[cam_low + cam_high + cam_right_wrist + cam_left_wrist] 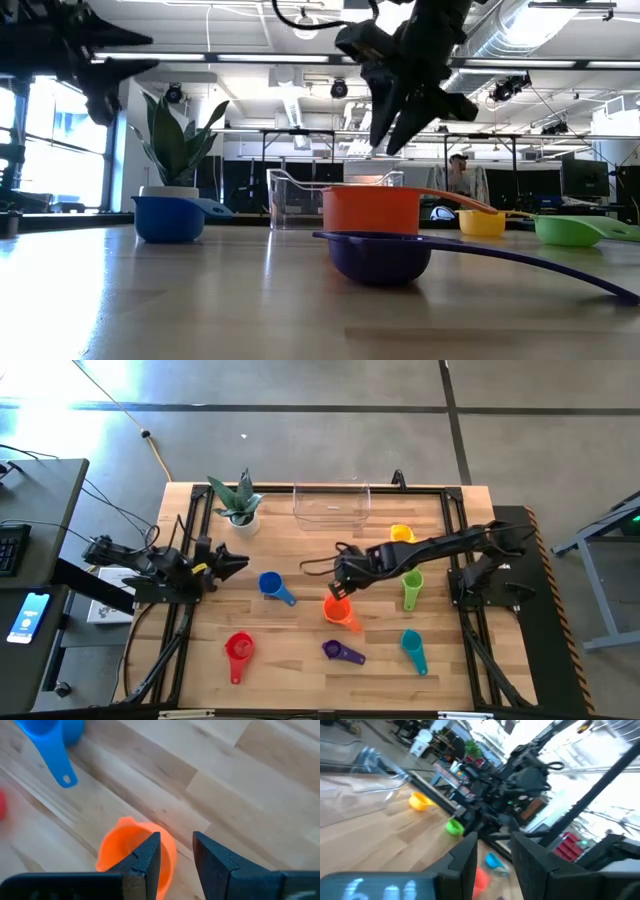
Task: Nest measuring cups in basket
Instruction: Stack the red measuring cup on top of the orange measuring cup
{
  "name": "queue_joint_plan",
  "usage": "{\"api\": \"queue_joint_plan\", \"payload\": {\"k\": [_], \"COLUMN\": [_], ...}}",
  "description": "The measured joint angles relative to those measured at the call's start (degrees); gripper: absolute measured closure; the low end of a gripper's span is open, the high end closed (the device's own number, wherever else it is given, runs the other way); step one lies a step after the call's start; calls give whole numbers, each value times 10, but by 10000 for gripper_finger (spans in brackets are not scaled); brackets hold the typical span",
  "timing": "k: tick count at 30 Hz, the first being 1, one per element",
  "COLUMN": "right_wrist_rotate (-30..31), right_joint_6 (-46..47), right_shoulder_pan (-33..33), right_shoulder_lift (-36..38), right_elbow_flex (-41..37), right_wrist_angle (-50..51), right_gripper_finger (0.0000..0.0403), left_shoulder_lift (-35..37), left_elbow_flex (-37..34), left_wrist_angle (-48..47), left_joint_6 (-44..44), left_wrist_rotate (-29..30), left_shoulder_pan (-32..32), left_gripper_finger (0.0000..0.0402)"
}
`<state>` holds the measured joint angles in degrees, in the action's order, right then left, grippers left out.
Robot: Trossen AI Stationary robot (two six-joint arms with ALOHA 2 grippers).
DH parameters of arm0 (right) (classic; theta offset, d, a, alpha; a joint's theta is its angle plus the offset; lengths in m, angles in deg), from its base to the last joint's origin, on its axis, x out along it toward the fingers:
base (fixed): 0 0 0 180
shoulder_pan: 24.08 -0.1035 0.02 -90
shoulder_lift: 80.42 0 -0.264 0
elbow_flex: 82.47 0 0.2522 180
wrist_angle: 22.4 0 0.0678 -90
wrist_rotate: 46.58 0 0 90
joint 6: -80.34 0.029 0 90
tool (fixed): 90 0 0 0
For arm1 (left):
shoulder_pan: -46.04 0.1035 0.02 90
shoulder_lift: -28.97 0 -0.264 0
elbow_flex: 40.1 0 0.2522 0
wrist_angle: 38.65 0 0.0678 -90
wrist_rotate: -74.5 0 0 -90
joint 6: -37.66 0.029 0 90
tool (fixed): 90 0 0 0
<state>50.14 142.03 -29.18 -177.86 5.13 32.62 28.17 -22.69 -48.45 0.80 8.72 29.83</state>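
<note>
Done so far: nothing yet; your basket (331, 503) at the worktop's far edge looks bare.
Left to do: all seven cups lie loose on the worktop (300, 660).
Right gripper (338, 592): fingers open, over the orange cup (338, 610) mid-worktop.
Left gripper (238, 564): moves by the left edge; fingers a little apart, holding nothing.
Around: a plant pot (240, 518) beside the basket; watch the blue cup (272, 586) nearby.

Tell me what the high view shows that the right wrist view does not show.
Only the high view shows the clear basket, the potted plant, the left gripper and the yellow, green, teal and purple cups. Both views show the right gripper open above the orange cup's rim. Both show the blue cup.
</note>
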Motion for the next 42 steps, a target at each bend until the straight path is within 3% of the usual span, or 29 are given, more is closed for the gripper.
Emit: {"api": "queue_joint_plan", "payload": {"k": [5,12,20,28,42], "right_wrist_rotate": [16,53,50,22,3], "right_joint_6": [-1,-39,-84,-141,-187], "right_shoulder_pan": [14,29,48,70,78], "right_shoulder_lift": [35,89,133,145,143], "right_elbow_flex": [0,0,0,0,0], "right_wrist_angle": [-10,-17,-19,-15,3], "right_gripper_finger": [297,297,297,297,297], "left_shoulder_lift": [-5,-67,-196,-333,-480], "left_elbow_flex": [57,175,281,299,299], "left_wrist_angle": [-61,-226,-317,-376,-389], "left_joint_6": [0,-44,-148,-206,-359], "left_wrist_rotate": [-19,-44,-155,-289,-327], "left_shoulder_pan": [0,0,0,-14,-132], "left_gripper_finger": [306,307,308,308,308]}}
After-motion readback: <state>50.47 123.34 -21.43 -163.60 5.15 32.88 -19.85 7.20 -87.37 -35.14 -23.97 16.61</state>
